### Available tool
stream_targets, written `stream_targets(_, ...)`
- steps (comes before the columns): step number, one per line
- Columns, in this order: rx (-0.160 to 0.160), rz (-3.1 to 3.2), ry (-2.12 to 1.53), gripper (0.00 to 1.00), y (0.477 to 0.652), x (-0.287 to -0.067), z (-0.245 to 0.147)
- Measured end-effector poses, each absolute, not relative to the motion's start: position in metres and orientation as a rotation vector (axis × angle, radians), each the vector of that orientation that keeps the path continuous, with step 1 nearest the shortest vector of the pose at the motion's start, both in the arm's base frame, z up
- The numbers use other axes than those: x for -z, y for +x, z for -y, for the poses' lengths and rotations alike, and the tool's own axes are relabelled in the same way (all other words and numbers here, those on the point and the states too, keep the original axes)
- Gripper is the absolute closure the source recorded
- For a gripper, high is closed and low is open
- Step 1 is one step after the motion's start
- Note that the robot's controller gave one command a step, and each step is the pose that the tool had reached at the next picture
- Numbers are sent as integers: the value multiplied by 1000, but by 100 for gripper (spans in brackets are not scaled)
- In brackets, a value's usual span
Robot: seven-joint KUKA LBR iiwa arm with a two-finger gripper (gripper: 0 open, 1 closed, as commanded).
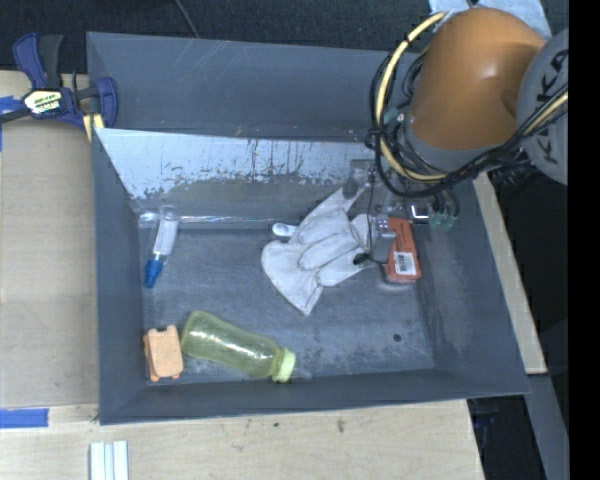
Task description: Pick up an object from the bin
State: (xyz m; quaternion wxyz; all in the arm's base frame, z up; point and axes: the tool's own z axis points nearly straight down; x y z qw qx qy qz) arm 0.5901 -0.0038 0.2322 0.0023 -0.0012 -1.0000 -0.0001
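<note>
- Grey metal bin (280,88) lies under the camera, its floor scuffed and bare between a few loose things.
- My orange wrist cover (475,78) hangs over the bin's right rear part. My jaws come down below it, where a crumpled white glove (315,253) meets a small red-orange box (400,253) with a white label.
- I cannot tell whether my jaws are open or closed, because the cables and wrist hide too much.
- The glove lies right of centre with the box just beside it. I cannot tell which of the two I am on.
- I judge that I should commit to one of them. The glove is soft, so I would pinch a raised fold. The box is rigid, so I would close across its narrow sides, though it sits near the right wall.
- I would lift straight up and watch that the glove does not drag the box along.
- A blue-tipped syringe (162,243), a yellow-green bottle (230,346) and an orange sponge (163,355) lie well apart to the left and should not hinder me.
</note>
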Motion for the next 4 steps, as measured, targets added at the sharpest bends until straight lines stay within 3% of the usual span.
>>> stream_targets(1,0,3145,-4,0,591,-237,4)
stream_targets(2,-1,3152,76,0,593,-201,-3)
stream_targets(3,-1,3147,138,0,597,-148,-15)
stream_targets(4,0,3105,488,0,603,-109,-20)
